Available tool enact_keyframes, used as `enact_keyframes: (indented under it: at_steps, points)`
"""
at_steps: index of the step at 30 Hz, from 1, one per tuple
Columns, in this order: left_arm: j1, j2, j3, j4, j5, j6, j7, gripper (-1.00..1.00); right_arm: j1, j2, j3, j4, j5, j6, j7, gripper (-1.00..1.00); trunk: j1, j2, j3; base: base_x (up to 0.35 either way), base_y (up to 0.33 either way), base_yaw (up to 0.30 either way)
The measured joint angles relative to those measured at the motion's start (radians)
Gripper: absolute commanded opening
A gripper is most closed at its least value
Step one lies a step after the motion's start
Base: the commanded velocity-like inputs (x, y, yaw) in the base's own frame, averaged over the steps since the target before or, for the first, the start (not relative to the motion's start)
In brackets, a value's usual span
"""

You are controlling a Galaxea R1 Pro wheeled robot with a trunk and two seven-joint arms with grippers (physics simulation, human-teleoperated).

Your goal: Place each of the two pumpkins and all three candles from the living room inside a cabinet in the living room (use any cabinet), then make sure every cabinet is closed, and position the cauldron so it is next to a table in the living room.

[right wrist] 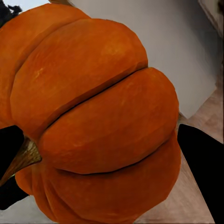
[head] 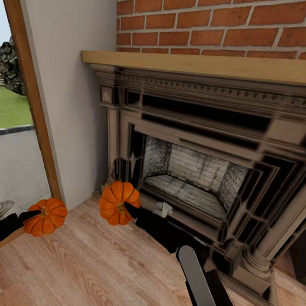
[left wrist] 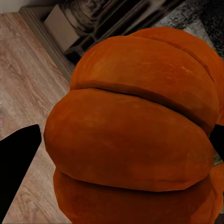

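I hold two orange ribbed pumpkins above the wood floor in front of a fireplace. My left gripper (head: 38, 216) is shut on one pumpkin (head: 50, 219) at the lower left. In the left wrist view that pumpkin (left wrist: 135, 135) sits between black fingers (left wrist: 16, 163). My right gripper (head: 125, 209) is shut on the other pumpkin (head: 115, 199), near the fireplace's left corner. The right wrist view has this pumpkin (right wrist: 102, 116), stem to one side, between the fingers (right wrist: 203, 168). A small pale lump (head: 163, 208) beside this pumpkin is part of my right gripper, not a candle. Cabinet and cauldron are out of view.
A dark carved fireplace (head: 207, 145) with a pale wood mantel (head: 208, 63) stands against a brick wall straight ahead. A tall window with a wood frame (head: 34, 103) is at the left. Light wood floor (head: 98, 271) lies below my arms.
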Motion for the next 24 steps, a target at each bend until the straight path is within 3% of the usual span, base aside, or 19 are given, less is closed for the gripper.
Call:
enact_keyframes:
  at_steps: [3,6,11,13,17,20,24]
  points:
    - [0.000,0.000,-0.002,0.001,-0.003,0.000,0.051,-1.00,0.000,0.029,0.044,0.005,0.006,0.011,-0.104,-1.00,-0.012,0.021,0.004,0.000,0.000,0.000]
    - [0.000,-0.001,-0.015,0.000,-0.001,0.001,0.162,-1.00,0.001,0.061,0.086,0.008,0.008,0.022,-0.215,-1.00,-0.023,0.042,0.009,0.000,0.000,0.000]
    - [0.000,-0.002,-0.029,0.000,-0.003,0.003,0.297,-1.00,0.001,0.074,0.127,0.011,0.005,0.060,-0.391,-1.00,-0.042,0.077,0.016,0.000,0.000,0.000]
    - [0.000,-0.004,-0.038,0.002,-0.002,0.004,0.320,-1.00,0.000,0.074,0.129,0.010,-0.001,0.062,-0.415,-1.00,-0.050,0.091,0.019,0.000,0.000,0.000]
    - [0.001,-0.004,-0.136,0.040,0.000,0.000,0.348,-1.00,0.000,0.066,0.131,0.011,0.012,0.085,-0.458,-1.00,-0.065,0.119,0.025,0.000,0.000,0.000]
    - [0.001,-0.006,-0.203,0.131,-0.021,-0.014,0.369,-1.00,0.012,0.058,0.132,0.013,0.014,0.094,-0.512,-1.00,-0.077,0.140,0.029,0.000,0.000,0.000]
    - [0.000,-0.006,-0.266,0.220,-0.066,-0.088,0.380,-1.00,0.111,0.048,0.132,0.019,0.025,0.096,-0.611,-1.00,-0.092,0.168,0.035,0.000,0.000,0.000]
